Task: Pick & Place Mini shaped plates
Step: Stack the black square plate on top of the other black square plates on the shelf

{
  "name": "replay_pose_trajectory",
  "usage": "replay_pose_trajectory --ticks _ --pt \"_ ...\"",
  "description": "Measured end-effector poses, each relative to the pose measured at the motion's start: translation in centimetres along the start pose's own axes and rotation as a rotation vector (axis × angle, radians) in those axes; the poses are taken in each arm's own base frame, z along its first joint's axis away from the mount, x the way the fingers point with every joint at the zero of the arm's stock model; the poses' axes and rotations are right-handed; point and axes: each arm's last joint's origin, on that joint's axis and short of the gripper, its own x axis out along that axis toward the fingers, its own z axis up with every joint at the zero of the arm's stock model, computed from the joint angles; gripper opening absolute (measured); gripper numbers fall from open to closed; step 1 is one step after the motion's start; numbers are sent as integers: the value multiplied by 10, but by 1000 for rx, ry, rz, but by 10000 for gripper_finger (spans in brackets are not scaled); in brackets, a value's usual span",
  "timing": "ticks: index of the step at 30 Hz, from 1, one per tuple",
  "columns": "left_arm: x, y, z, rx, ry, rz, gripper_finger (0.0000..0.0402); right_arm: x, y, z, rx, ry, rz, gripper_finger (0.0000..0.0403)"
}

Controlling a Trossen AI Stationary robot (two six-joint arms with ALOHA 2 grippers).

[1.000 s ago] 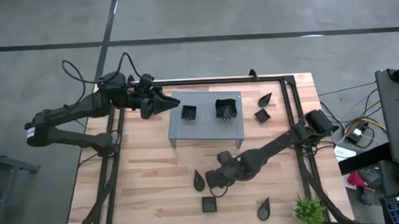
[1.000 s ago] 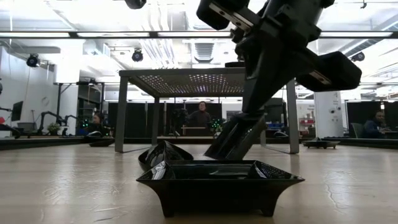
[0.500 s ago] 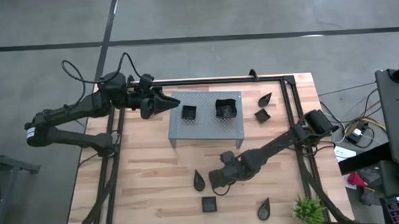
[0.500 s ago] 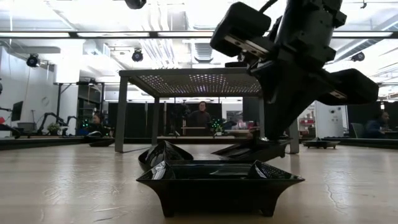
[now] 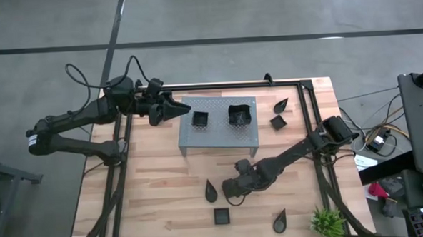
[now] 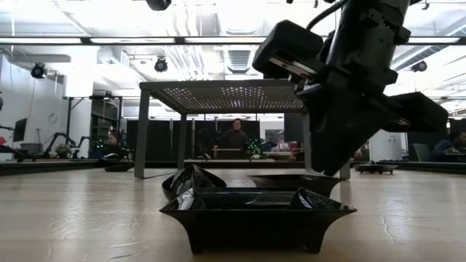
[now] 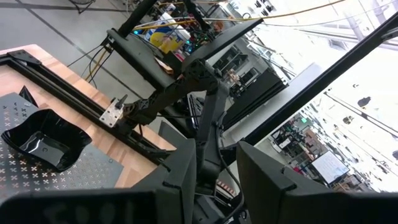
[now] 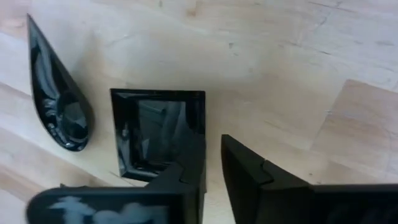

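Right gripper (image 8: 213,155) is low over the middle of the light wooden bench (image 5: 157,178), pointing down, between the grey perforated metal rack (image 5: 219,136) and the bench edge that carries the small green plant (image 5: 327,222). Its fingers stand narrowly apart, and bare wood shows in the gap between them. One fingertip lies over the rim of a glossy black square plate (image 8: 155,134), which rests flat on the bench; I cannot tell whether that finger touches the rim. A glossy black teardrop plate (image 8: 59,93) lies just beside the square plate, on the side away from my fingers. Nearer the plant edge lie a second square plate (image 5: 221,217) and a second teardrop plate (image 5: 279,219), well apart from each other. Two deeper black square dishes (image 5: 200,119) (image 5: 239,115) sit on top of the rack. Between the rack and the right edge, towards the opposite edge, a third teardrop plate (image 5: 280,104) and a third square plate (image 5: 277,121) lie near each other. Left gripper (image 5: 181,109) hovers at the left end of the rack, fingers moderately apart with nothing between them.
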Motion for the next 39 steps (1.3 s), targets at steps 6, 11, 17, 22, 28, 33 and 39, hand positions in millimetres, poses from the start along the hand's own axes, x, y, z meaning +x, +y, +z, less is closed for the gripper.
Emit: replay_pose_trajectory --ticks 6,11,17,22,28,33,39 --pt "0 0 0 0 0 0 108 4 -1 1 13 1 34 94" --pt "0 0 0 0 0 0 108 8 -2 0 4 4 69 108" --pt "0 0 0 0 2 -2 108 13 -11 1 38 2 42 97" --pt "0 0 0 0 3 -2 108 14 -11 1 23 2 47 62" --pt "0 0 0 2 3 -2 108 10 -4 1 2 5 72 12" --pt "0 1 -1 0 9 3 108 2 7 0 4 9 108 9" --pt "0 2 -3 -63 46 -2 108 -23 38 0 -43 -28 226 9"
